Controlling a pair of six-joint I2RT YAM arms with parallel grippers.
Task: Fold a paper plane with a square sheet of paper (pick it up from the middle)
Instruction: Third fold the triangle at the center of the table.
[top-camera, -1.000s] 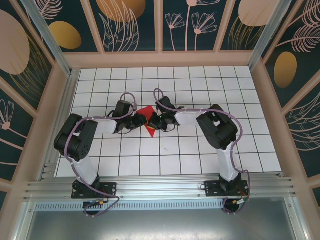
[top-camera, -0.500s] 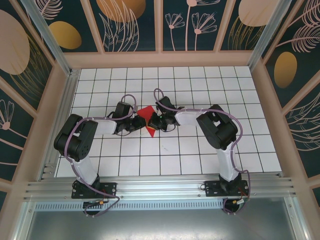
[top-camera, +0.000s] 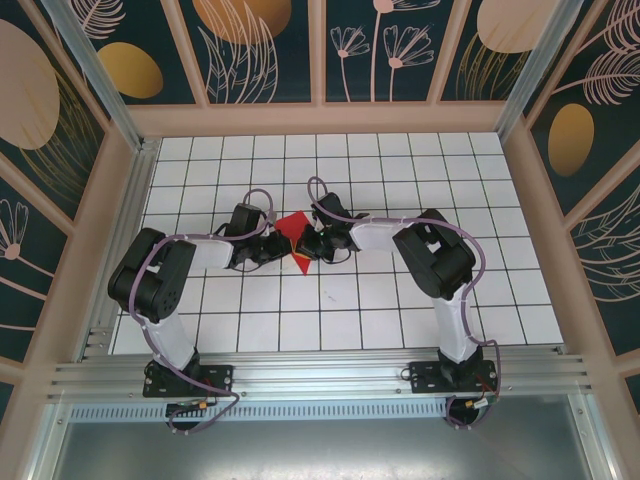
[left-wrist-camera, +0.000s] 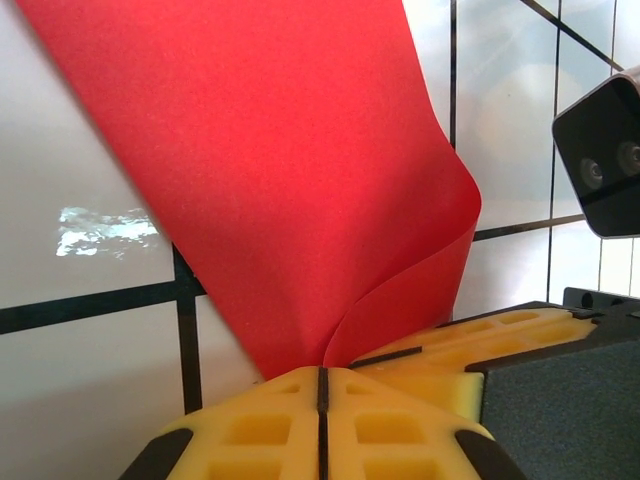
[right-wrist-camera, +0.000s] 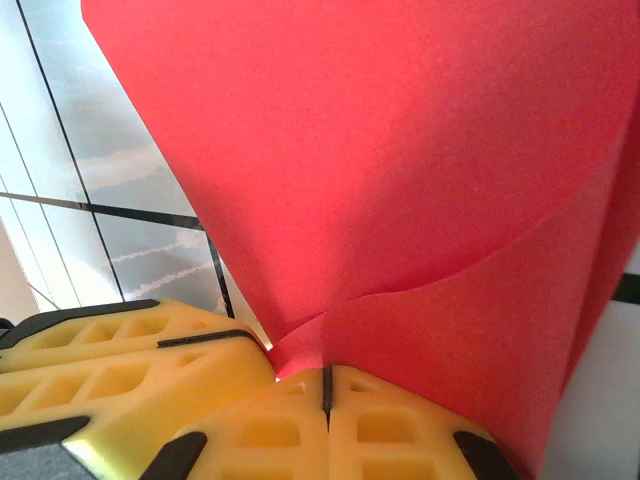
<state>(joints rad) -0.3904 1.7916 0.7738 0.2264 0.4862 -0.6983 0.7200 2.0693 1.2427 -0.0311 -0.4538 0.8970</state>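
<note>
**A:** What could go wrong from here?

**B:** My guess is the arms themselves. The left arm (top-camera: 160, 275) and right arm (top-camera: 440, 260) meet nose to nose over the table (top-camera: 400, 310). Any pull apart could rip the square sheet of paper (top-camera: 292, 230) stretched between them, and any push together could buckle it into a stray crease

**A:** Is it held firmly?

**B:** The left gripper (left-wrist-camera: 322, 372) is clenched on it, and the red sheet bulges up and away just ahead of its yellow pads (left-wrist-camera: 250, 425). The right gripper (right-wrist-camera: 327, 375) is clamped on it too, with a curled flap right at its tips. Each bite takes only a little of the paper, so I'd fear it sliding out

**A:** And the count?

**B:** One table, two arms, one sheet not yet shaped into a plane, two grippers
</note>
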